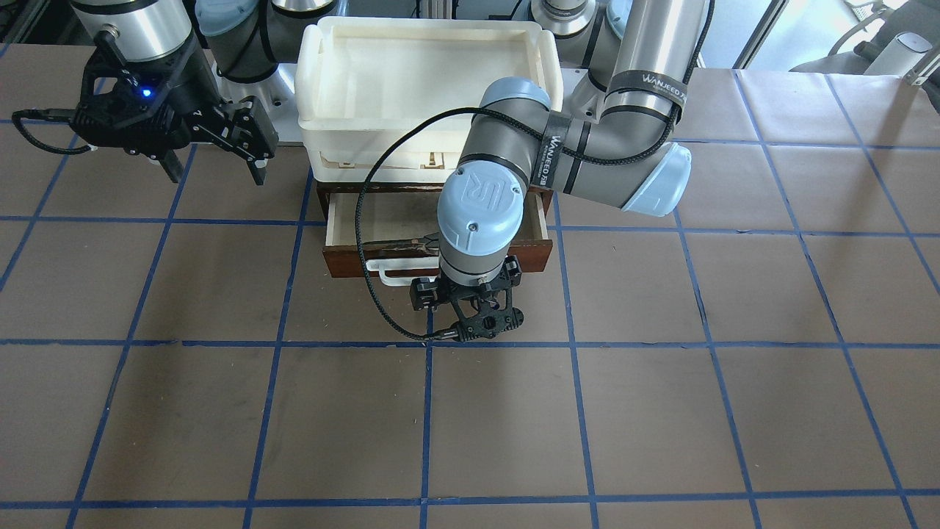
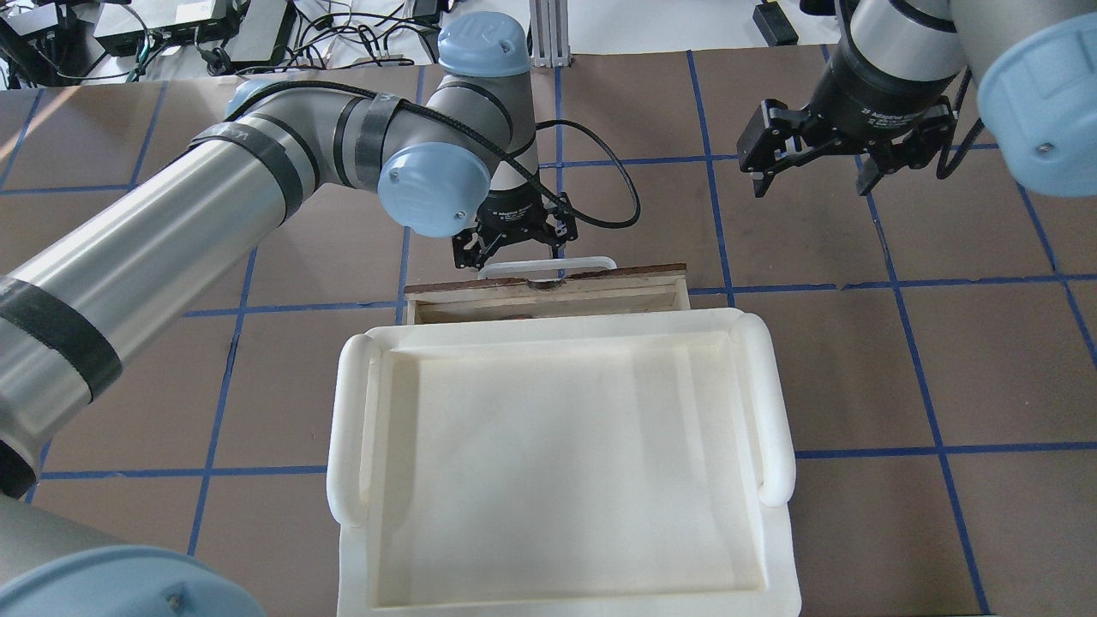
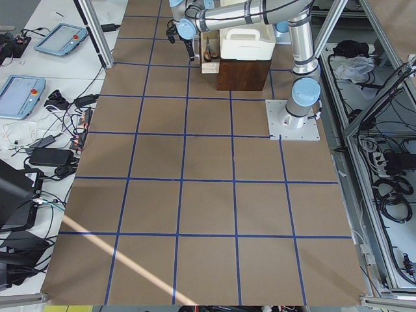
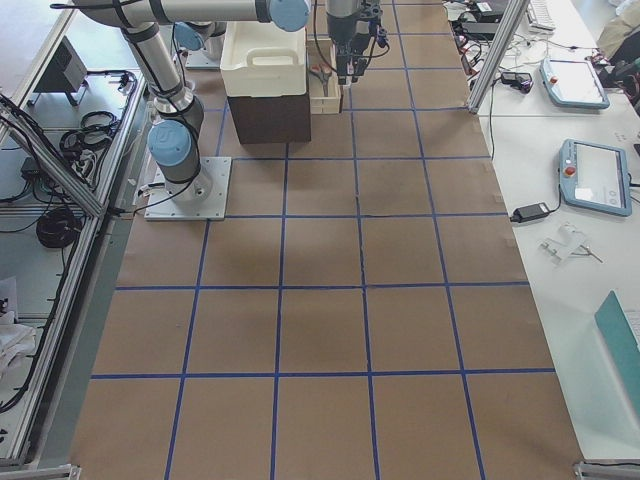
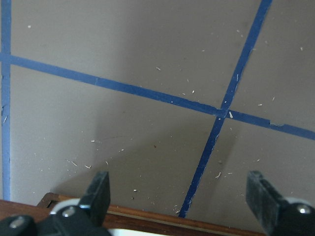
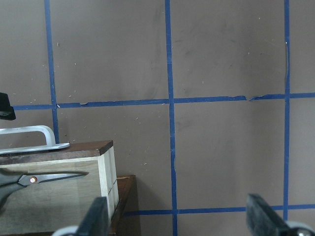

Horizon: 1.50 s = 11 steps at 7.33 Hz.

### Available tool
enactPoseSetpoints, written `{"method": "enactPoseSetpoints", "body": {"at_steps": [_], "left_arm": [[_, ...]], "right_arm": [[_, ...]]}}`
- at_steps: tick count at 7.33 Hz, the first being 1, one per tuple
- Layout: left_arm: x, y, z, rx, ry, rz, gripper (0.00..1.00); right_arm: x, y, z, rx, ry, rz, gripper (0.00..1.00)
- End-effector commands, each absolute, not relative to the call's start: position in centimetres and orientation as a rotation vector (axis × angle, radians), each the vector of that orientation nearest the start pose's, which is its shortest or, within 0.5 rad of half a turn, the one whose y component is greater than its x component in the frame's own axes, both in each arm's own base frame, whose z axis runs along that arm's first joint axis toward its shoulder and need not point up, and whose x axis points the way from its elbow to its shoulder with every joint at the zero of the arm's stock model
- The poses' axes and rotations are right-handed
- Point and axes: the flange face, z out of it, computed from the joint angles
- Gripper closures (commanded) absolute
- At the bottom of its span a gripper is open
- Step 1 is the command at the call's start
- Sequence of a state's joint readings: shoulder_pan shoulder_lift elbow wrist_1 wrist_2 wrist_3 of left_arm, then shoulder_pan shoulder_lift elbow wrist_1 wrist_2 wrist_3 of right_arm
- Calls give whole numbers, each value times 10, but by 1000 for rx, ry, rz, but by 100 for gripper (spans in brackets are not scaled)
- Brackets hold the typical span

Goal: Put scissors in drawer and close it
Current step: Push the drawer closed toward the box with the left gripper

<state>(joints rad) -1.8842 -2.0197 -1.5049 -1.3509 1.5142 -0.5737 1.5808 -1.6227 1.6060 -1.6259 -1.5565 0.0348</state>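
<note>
Hovering left pincer [image 2: 514, 253]: released, fronting drawer [image 1: 352, 261] handle [image 1: 386, 269].
Right pincer [image 2: 810, 178]: released, well aside.
Drawer: open, scissors [image 6: 29, 181] inside, tray [image 2: 351, 411] above.

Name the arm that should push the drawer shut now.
Left. The left gripper, open, hangs just in front of the white handle of the drawer; the scissors lie inside the open drawer. The right gripper hovers off to the side, away from the drawer front.

"WANJEED" on black straps [image 1: 663, 79] around the left arm [image 1: 653, 37] — "UR" on its blue wrist cap [image 1: 490, 192]
</note>
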Motion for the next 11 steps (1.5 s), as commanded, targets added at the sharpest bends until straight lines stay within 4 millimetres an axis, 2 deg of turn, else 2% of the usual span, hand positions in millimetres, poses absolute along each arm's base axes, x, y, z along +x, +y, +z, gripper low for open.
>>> {"method": "enactPoseSetpoints", "body": {"at_steps": [1,3,6,9,11], "left_arm": [[-326,-552,283,-409,3068,312,0],[-325,-550,277,-408,3052,352,0],[-325,-538,281,-397,3016,436,0],[-328,-528,276,-382,2984,504,0],[-330,-518,281,-366,2961,545,0]], "right_arm": [[142,-476,499,28,3126,-105,0],[142,-477,498,28,3126,-105,0],[142,-477,498,28,3126,-103,0],[142,-477,498,28,3126,-100,0],[142,-477,497,28,3128,-93,0]]}}
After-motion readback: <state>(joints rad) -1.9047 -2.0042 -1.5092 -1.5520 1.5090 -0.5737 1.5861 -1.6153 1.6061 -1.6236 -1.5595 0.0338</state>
